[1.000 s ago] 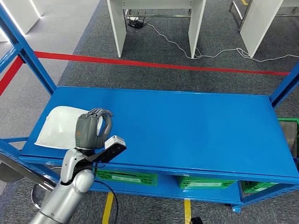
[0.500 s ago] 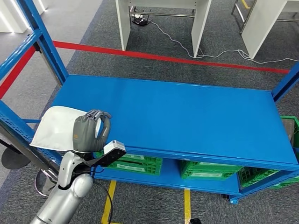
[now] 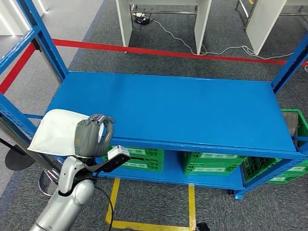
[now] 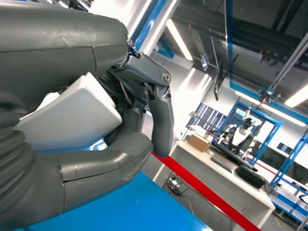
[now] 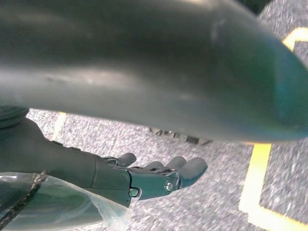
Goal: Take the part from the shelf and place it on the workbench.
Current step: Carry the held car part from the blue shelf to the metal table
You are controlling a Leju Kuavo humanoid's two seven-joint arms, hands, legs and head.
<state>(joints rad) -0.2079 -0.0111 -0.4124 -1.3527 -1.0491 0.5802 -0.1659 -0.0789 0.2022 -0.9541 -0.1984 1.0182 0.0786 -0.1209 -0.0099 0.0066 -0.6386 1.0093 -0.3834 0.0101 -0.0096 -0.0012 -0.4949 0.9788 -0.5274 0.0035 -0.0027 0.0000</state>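
Silver left arm (image 3: 61, 204) rising from 7 o'clock in the head view, grey many-fingered left hand (image 3: 89, 136) curled tight around a white flat part (image 3: 58, 132), right hand (image 5: 145, 175) hanging, fingers loosely extended, holding nothing

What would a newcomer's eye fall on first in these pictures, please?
Most striking is the big blue shelf, its broad top bare. At its left end the left hand grips a white part that overhangs the shelf's corner. Green crates sit on the lower level.

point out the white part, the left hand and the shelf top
white part (image 3: 58, 131), head view, its flat top face
left hand (image 3: 90, 137), head view, back of the hand
shelf top (image 3: 188, 108), head view, bare blue middle
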